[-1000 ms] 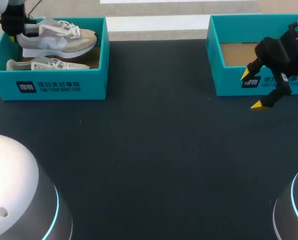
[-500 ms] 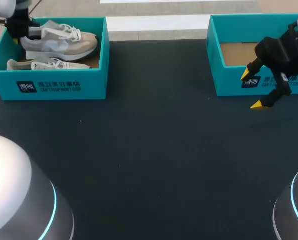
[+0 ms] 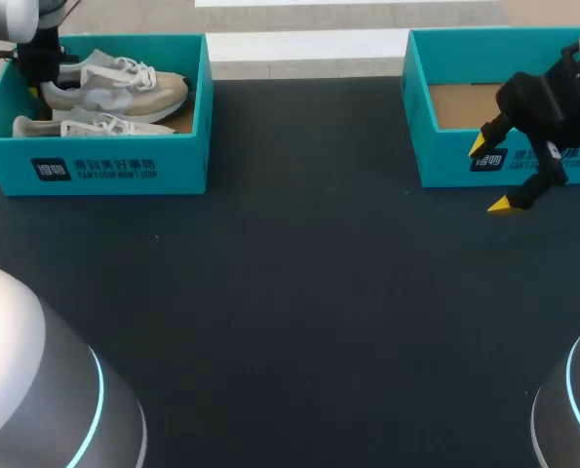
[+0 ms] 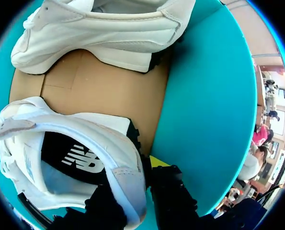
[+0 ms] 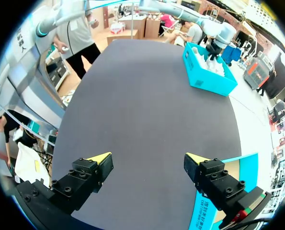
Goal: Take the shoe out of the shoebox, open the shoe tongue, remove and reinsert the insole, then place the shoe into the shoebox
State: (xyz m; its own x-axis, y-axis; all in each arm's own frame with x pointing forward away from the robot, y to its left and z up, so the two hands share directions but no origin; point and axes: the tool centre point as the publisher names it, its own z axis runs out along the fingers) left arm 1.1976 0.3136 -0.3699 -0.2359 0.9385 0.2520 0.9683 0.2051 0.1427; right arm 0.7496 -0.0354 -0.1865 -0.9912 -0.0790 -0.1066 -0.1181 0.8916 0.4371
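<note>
Shoe (image 4: 80, 143) heel clamped in left gripper (image 4: 132, 184) fingers, inside shoebox (image 4: 204, 96).
I see both yellow tips of the right gripper (image 5: 147, 165), its fingers spread above the counter (image 5: 147, 96).

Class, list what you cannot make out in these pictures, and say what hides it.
- Left gripper tips: left wrist view, behind the heel of the shoe.
- Right box floor: head view, partly under the right arm, cut by the edge.
- Second shoe inside: left wrist view, cut by the rim.

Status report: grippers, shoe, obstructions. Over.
Left gripper shut on shoe at heel, inside left shoebox. Right gripper open, empty, by right shoebox. Second shoe alongside in box.
</note>
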